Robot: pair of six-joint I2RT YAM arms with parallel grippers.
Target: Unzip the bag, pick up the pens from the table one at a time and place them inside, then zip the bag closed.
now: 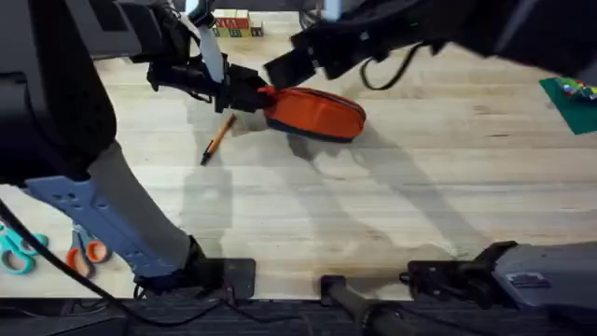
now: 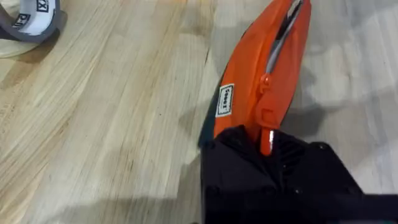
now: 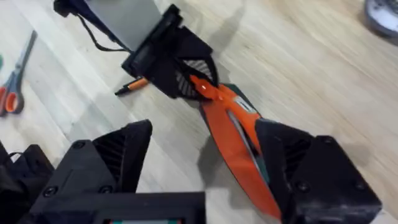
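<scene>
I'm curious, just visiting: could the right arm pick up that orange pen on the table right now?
Probably not at once: the pen lies free on the table, but the left tool stands beside it, and the right tool is high above the bag.

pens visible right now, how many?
1. The orange pen lies on the table, just beside the end of the bag that the left pincer grips. Others may be hidden inside the bag or under the arms.

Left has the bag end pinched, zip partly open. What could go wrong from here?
1. The left gripper holds the bag only at its tab end, so it may slip free.
2. The right gripper is open high above the bag and could snag fabric on the way down.
3. The pen lies close by and could get knocked.
</scene>
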